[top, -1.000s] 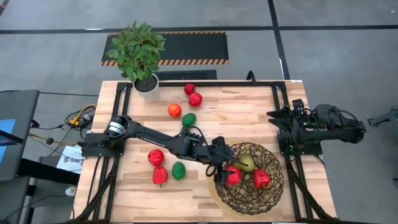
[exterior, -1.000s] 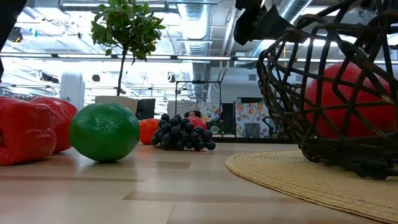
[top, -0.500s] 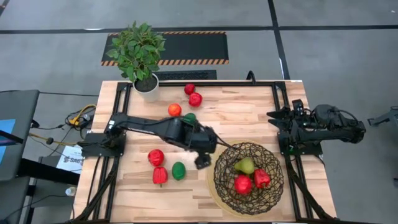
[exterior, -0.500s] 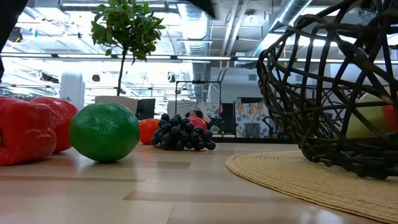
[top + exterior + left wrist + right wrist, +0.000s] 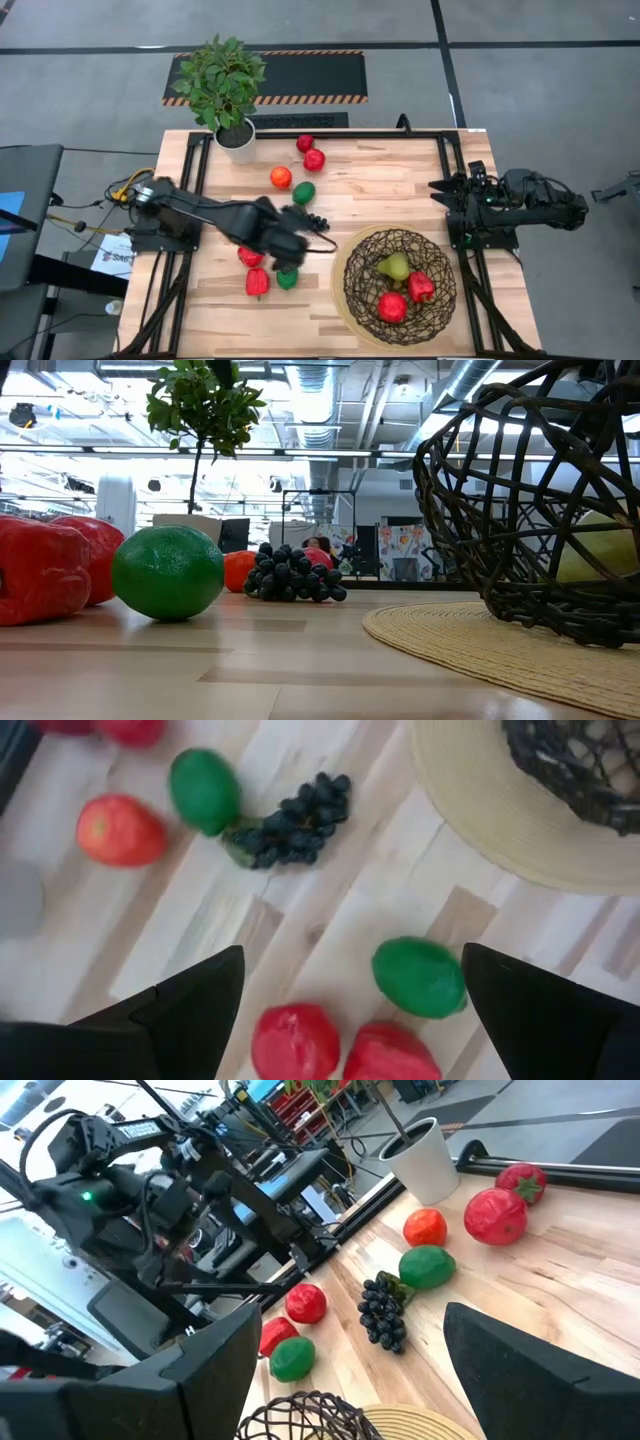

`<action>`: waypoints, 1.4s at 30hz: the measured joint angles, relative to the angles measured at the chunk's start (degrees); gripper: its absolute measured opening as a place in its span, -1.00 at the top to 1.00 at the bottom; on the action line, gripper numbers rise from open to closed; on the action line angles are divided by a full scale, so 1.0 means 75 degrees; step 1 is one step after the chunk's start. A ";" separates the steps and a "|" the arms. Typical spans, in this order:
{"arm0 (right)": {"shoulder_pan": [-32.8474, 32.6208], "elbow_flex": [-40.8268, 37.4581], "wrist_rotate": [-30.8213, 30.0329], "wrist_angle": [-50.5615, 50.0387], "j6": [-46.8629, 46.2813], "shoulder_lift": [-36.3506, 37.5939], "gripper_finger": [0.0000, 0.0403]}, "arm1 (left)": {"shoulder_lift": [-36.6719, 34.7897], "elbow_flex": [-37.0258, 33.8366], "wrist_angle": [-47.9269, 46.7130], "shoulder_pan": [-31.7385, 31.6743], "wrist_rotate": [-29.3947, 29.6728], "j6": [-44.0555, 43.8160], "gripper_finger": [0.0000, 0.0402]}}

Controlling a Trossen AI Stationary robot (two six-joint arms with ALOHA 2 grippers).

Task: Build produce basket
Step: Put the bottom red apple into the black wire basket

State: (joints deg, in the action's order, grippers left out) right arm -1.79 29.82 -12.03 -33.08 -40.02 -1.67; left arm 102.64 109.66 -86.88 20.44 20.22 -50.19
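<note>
Left end effector [image 5: 340,995] empty, fingers spread wide, hovering over lower-left table cluster. Green lime [image 5: 420,977] between fingertips, nearer one finger; two red pieces just beside. Basket [image 5: 400,286] lower right. Right end effector [image 5: 345,1370] wide, parked.

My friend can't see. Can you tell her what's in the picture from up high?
A wire basket on a wooden table holds a pear, an apple and a red pepper. The left gripper, jaws open, hangs over more fruit outside it.
</note>
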 joint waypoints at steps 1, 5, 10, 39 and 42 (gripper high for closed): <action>0.0001 0.0000 -0.0002 0.0008 0.0002 0.0003 -0.66 | -0.0368 -0.0459 0.0178 0.0028 0.0022 -0.0221 -0.77; -0.0002 0.0000 0.0000 0.0011 0.0002 0.0003 -0.66 | -0.1684 -0.2508 0.1328 0.0024 -0.0001 -0.0853 -0.77; 0.0001 0.0000 -0.0001 0.0009 0.0002 0.0003 -0.66 | -0.2721 -0.4764 0.2687 -0.0156 -0.0508 -0.1379 -0.77; 0.0001 0.0000 -0.0041 0.0008 -0.0019 0.0003 -0.66 | -0.2957 -0.8366 0.5049 0.0639 -0.1461 -0.2425 -0.77; 0.0001 0.0000 -0.0048 0.0006 -0.0015 0.0003 -0.66 | -0.2963 -0.8470 0.5098 0.0634 -0.1424 -0.2585 -0.77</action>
State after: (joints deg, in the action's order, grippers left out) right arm -1.78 29.82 -12.40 -33.04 -40.13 -1.65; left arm 80.42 46.14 -48.64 25.20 9.54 -69.58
